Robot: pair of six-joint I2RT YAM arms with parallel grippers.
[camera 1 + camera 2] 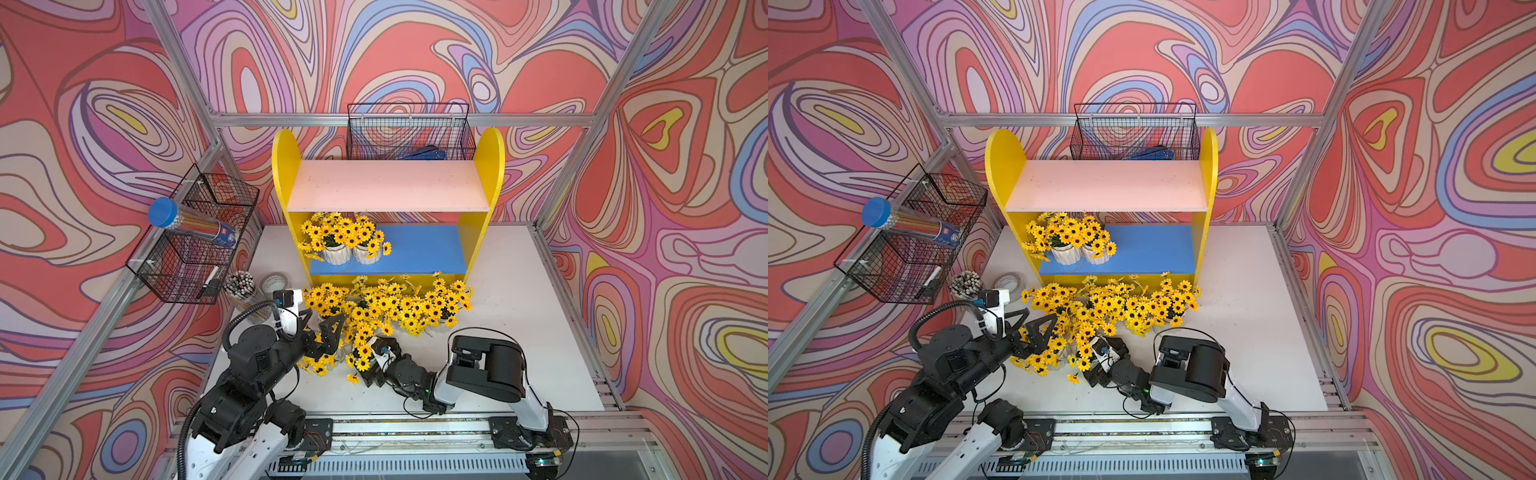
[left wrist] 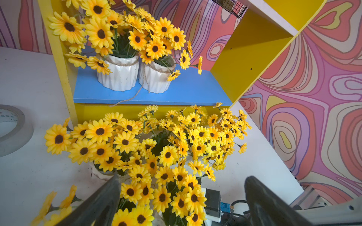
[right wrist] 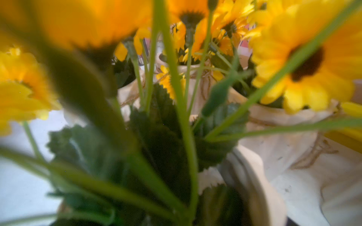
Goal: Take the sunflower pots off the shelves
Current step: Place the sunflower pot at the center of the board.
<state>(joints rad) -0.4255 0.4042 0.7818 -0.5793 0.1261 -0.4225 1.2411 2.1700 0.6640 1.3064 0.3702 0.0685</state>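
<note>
Two small white ribbed ceramic pots of yellow artificial sunflowers stand at the nine o'clock end of the blue lower board in the yellow wooden shelf unit. A cluster of like pots crowds the white table at its six o'clock. Our left gripper hangs released at the cluster's eight o'clock. We should rise clear of blooms, enter from six o'clock and pinch ribbed wall, minding dangling twine. Our right gripper, spread wide, is buried in flowers; whether it holds a pot we cannot tell.
</note>
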